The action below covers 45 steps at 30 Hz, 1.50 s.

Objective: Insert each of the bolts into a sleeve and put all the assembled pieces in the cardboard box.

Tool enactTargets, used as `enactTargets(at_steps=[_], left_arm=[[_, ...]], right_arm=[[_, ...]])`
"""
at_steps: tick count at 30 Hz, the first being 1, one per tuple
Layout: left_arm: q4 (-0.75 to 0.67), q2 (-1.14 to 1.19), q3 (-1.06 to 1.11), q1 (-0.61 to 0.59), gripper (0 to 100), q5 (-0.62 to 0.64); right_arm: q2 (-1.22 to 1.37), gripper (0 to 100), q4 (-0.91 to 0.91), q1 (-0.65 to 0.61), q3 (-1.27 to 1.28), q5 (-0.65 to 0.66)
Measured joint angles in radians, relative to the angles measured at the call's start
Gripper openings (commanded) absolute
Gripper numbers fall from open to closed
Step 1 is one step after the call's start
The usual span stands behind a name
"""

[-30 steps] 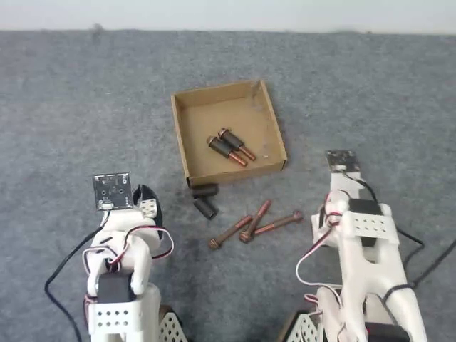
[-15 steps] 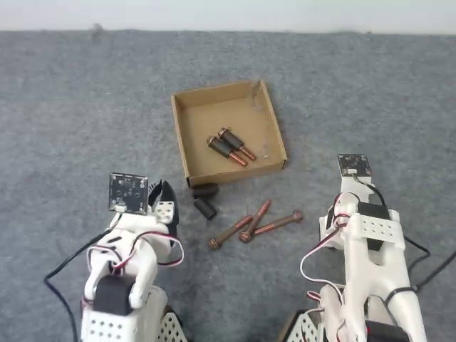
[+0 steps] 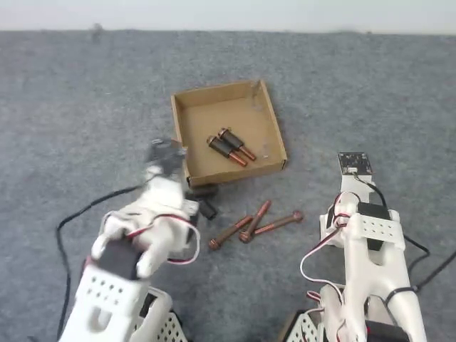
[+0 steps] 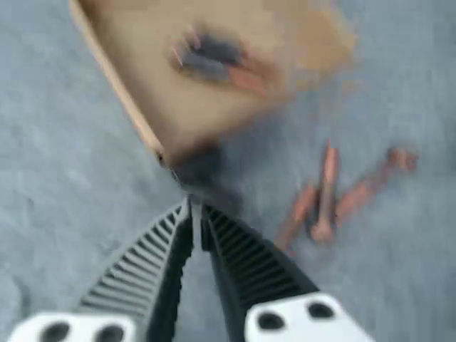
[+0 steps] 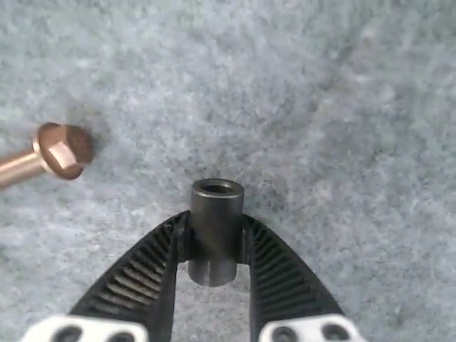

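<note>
Right hand (image 5: 214, 226): you have its fingers clamped on a dark sleeve (image 5: 216, 203), open bore showing, over the grey surface (image 5: 342, 107). One bolt head (image 5: 64, 149) lies nearby at mid-left of that frame.

Left hand (image 4: 196, 212): fingers together, nothing between them. In the high view it sits left of centre, by the box's near corner.

Three loose bolts (image 3: 253, 219) lie bunched at centre. Two bare sleeves (image 3: 205, 190) lie just below the cardboard box (image 3: 179, 135), one partly hidden by the left arm. Farther up, you find two assembled pieces (image 3: 231, 147) side by side inside the box.
</note>
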Motion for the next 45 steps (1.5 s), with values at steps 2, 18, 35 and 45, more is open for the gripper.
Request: enactTargets(at_steps=[2, 18, 35, 45], left_arm=[[0.018, 0.087, -0.026, 0.057, 2, 0.003], [-0.006, 0.236, 0.057, 0.338, 16, 0.0], [-0.221, 0.239, 0.252, 0.344, 16, -0.078], [-0.229, 0.239, 0.252, 0.265, 16, -0.14]], right_arm=[[0.0, 0.6, 0.0, 0.0, 0.0, 0.0], [0.0, 0.6, 0.0, 0.0, 0.0, 0.0], [0.0, 0.6, 0.0, 0.0, 0.0, 0.0], [0.0, 0.6, 0.0, 0.0, 0.0, 0.0]])
